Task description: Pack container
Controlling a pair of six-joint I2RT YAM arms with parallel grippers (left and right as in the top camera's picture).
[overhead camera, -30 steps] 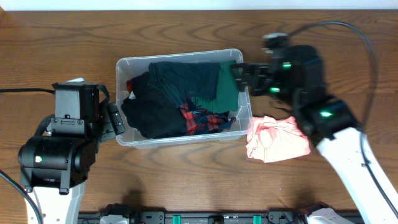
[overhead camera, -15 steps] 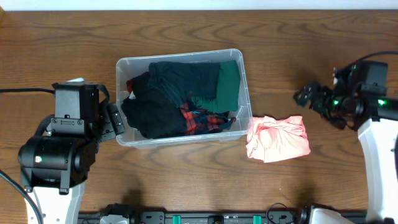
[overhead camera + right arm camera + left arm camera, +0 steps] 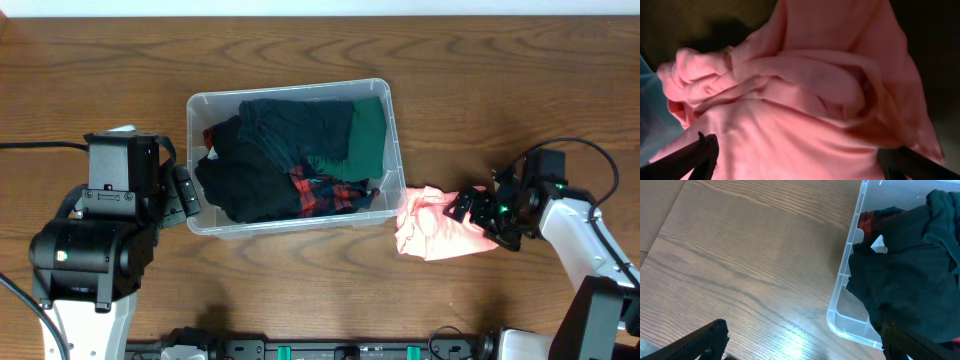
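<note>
The clear container [image 3: 392, 140] sits mid-table, holding a black garment [image 3: 245, 180], a green one [image 3: 367, 135] and a red plaid one [image 3: 325, 192]. A pink garment [image 3: 432, 228] lies crumpled on the table just off the container's right wall. My right gripper [image 3: 467, 209] is low over the pink garment's right part and open; in the right wrist view the pink garment [image 3: 805, 100] fills the space between the wide-apart fingers [image 3: 704, 159]. My left gripper [image 3: 188, 194] is open beside the container's left wall, holding nothing; the container's corner [image 3: 840, 320] shows in the left wrist view.
The wooden table [image 3: 300, 290] stretches around the container. The left arm's body [image 3: 95, 250] stands at the front left, and the right arm [image 3: 585, 235] reaches in from the front right with its cable looping behind.
My right arm left the container's right end, swung out to the right, then came down onto the pink garment with its jaws open. The left arm has not moved.
</note>
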